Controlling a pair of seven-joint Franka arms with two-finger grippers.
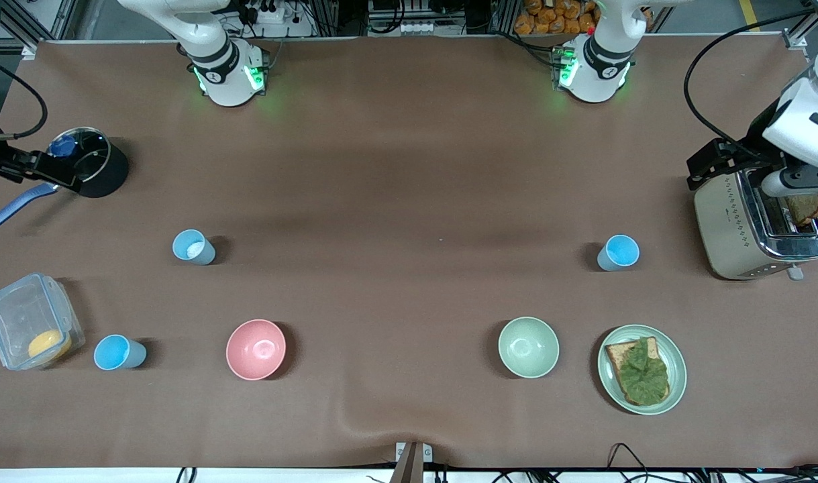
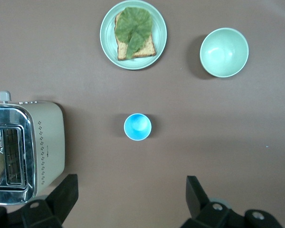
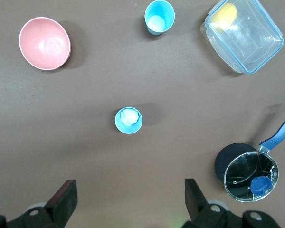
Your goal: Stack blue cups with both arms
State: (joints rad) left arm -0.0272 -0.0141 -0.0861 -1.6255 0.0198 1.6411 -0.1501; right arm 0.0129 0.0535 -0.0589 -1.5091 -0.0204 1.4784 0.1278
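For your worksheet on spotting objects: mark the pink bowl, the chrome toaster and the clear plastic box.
pink bowl (image 1: 256, 349), front view, inner base.
chrome toaster (image 1: 724, 221), front view, cream side panel.
clear plastic box (image 1: 23, 315), front view, lid.

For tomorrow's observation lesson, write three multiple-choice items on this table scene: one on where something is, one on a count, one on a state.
1. Where is the toast with the green leaf?
A. In the pink bowl
B. On the green plate
C. In the pot

2. How many blue cups stand on the table?
A. Three
B. One
C. Five

3. How do the two grippers stand?
A. Both shut on cups
B. One holds a bowl
C. Both open, holding nothing

Answers:
1 B: the toast lies on the green plate, beside the pale green bowl.
2 A: blue cups stand apart, none stacked.
3 C: the left gripper and the right gripper each show spread fingers with only bare table between.
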